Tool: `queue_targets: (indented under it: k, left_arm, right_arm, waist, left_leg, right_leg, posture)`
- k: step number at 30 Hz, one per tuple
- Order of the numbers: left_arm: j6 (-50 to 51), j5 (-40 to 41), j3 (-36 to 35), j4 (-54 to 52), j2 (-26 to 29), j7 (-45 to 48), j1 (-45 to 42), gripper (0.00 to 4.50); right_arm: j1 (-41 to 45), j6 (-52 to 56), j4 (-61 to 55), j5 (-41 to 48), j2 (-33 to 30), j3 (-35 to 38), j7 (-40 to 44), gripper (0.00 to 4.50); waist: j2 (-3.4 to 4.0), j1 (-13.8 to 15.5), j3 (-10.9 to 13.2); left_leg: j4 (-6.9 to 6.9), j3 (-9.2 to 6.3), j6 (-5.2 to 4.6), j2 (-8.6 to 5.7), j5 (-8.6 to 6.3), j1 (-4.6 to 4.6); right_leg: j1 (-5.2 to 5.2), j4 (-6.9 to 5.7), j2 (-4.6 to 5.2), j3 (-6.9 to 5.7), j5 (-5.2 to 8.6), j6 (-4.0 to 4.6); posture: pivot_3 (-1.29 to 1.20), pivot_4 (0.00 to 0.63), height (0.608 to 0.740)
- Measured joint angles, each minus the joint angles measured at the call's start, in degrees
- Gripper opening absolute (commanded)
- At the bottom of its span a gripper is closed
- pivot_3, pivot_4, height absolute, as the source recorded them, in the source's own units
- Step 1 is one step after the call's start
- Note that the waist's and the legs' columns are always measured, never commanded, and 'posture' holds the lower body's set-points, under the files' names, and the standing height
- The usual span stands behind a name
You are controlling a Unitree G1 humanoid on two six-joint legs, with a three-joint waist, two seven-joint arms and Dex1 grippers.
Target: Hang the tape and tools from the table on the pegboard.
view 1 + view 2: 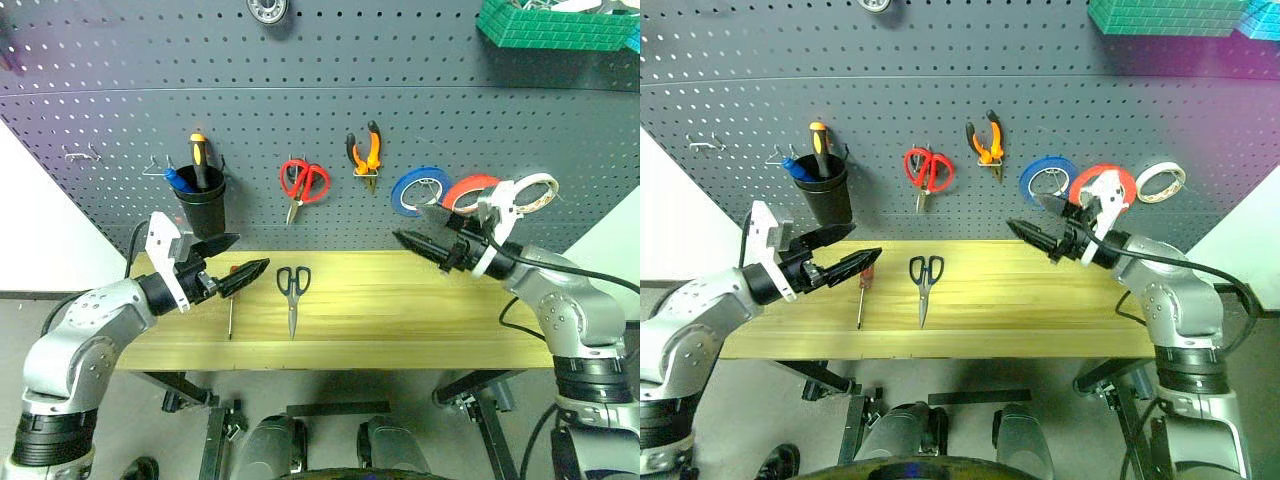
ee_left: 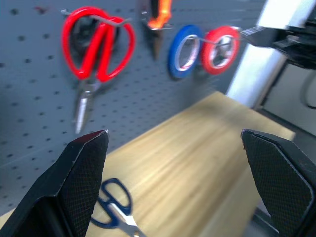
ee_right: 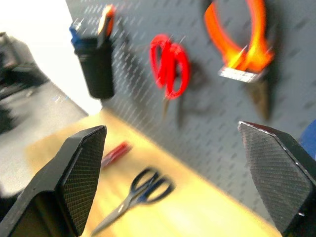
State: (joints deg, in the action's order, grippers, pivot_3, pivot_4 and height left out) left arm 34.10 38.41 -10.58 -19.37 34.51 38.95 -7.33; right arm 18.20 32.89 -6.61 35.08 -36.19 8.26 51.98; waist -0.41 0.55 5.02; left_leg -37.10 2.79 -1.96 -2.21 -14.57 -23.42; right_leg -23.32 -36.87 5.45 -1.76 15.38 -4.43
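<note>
Both grippers, left (image 1: 236,258) and right (image 1: 412,231), open, empty, over table (image 1: 400,320). Black-handled scissors (image 1: 293,292) and screwdriver (image 1: 231,305) lie between; black cup (image 1: 202,207) on pegboard (image 1: 420,120) just behind left gripper.

Head eyes overlook the table (image 1: 400,310) and pegboard (image 1: 400,130) – wrist cameras nearer.

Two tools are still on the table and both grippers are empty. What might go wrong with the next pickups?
1. The screwdriver and black-handled scissors lie flat and close together on the table; the open left gripper may nudge one while taking the other.
2. Both are slim, so fingertips may scrape the wood and slip off.
3. The pegboard is crowded around the red-handled scissors and pliers; hanging could knock them.
</note>
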Motion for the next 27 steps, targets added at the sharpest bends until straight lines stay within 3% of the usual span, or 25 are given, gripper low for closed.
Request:
queue_targets:
  k: [12, 16, 27]
  left_arm:
    - [-3.09, -10.55, 6.09, 7.5, -6.9, -6.59, -2.75, 4.5]
    - [1.2, -14.08, 8.24, 10.79, -9.1, -11.96, -4.97, 4.5]
    - [13.65, -27.95, 17.7, 18.18, -16.45, -27.85, -10.65, 4.5]
  right_arm:
    - [-2.39, 2.73, -0.41, 9.18, -5.61, 4.12, 14.83, 4.46]
    - [-4.15, 0.56, -2.22, 9.03, -7.0, 4.09, 18.52, 4.46]
    - [-4.78, 0.72, -7.02, 9.7, -6.5, 3.6, 16.02, 4.46]
  waist:
    - [-0.01, 0.09, 0.01]
    - [-0.01, 0.11, 0.03]
    - [-0.27, 0.13, 2.04]
  left_leg:
    - [0.04, 0.02, -0.38, 0.0, -0.25, -0.1]
    - [0.03, 0.05, -0.41, 0.0, -0.31, -0.13]
    - [0.01, 0.05, -0.38, 0.0, -0.36, -0.19]
  right_leg:
    - [0.21, 0.63, 0.01, -0.02, -0.03, -0.06]
    - [0.21, 0.69, 0.03, -0.02, -0.05, -0.09]
    - [0.18, 0.74, 0.12, -0.02, -0.06, -0.1]
  posture:
    - [-0.05, 0.067, 0.74]
    - [-0.06, 0.084, 0.74]
    - [-0.09, 0.182, 0.74]
